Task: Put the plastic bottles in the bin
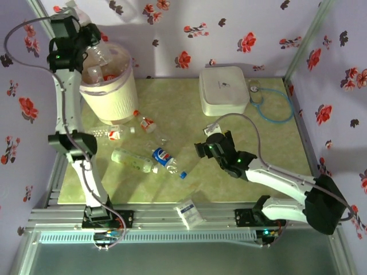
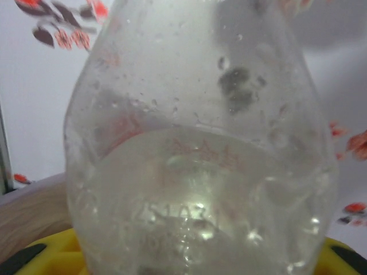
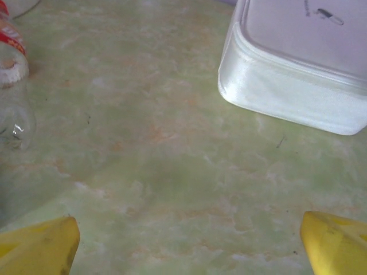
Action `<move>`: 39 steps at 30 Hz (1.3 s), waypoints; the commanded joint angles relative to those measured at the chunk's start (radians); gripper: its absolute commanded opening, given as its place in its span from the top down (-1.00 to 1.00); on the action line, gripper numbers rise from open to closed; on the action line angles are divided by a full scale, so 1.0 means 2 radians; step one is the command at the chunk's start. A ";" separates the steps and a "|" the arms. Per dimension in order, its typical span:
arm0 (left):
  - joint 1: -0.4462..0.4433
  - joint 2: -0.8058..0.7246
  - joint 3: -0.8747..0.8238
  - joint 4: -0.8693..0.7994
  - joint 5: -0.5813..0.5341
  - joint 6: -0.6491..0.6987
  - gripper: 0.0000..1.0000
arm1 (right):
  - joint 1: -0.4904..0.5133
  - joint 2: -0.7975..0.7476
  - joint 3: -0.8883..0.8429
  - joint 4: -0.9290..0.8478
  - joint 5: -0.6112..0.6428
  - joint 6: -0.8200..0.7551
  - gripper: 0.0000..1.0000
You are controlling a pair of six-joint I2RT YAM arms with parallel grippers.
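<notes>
Clear bottle (image 1: 102,54) is hanging over the bin (image 1: 112,94) at the desk's (image 1: 275,172) far-left corner. The left gripper (image 1: 93,41) is pinching it, with yellow fingers (image 2: 51,255) pressing either side. Right gripper (image 1: 202,150) is hovering mid-desk, its tips spread wide, with the box (image 1: 223,91) just beyond. More bottles (image 1: 133,160) are lying loose between the bin and that gripper, and a few are sitting inside the bin.

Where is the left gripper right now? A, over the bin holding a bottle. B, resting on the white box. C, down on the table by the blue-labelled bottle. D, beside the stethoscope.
A: the top view shows the left gripper up above the bin, and the left wrist view shows a clear bottle in its grip.
</notes>
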 commanded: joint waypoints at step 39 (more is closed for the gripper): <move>-0.048 -0.003 -0.106 -0.140 0.081 0.148 -0.94 | -0.002 0.086 0.061 -0.002 -0.094 0.023 -0.99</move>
